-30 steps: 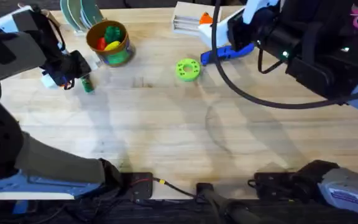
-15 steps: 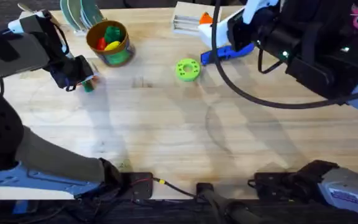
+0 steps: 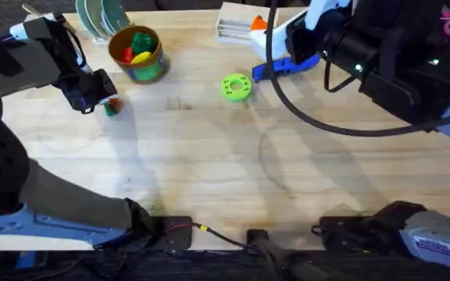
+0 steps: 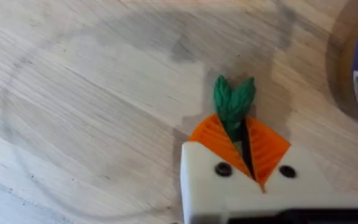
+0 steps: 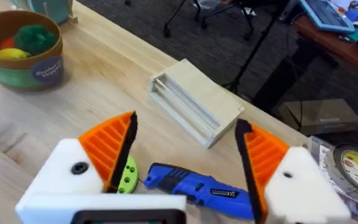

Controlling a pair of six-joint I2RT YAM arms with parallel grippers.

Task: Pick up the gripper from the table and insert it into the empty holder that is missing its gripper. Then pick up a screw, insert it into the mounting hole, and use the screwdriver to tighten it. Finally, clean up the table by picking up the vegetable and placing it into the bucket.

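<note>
The dark green vegetable (image 4: pixel 234 102) lies low over the wood between the orange ribbed pads (image 4: pixel 210 134) of my left gripper (image 4: pixel 241 142), which is shut on it. From overhead the vegetable (image 3: pixel 112 108) pokes out under the left gripper (image 3: pixel 98 95), just in front of the bucket (image 3: pixel 137 53). My right gripper (image 5: pixel 188 152) hangs open above the blue screwdriver (image 5: pixel 197 186), with an orange pad on both of its white holders (image 5: pixel 61 174). From overhead, the screwdriver (image 3: pixel 287 66) lies at the back right. A loose gripper piece and the screw are out of view.
A lime-green ring (image 3: pixel 235 87) sits beside the screwdriver's tip. A pale wooden block (image 3: pixel 237 19) lies at the far edge. Toys fill the bucket. A tape roll (image 5: pixel 347 168) rests at the far right. Green plates (image 3: pixel 100 16) stand behind the bucket.
My left gripper has shifted right, toward the bucket, and now sits over the vegetable with its pads on it. The right arm has not moved.
</note>
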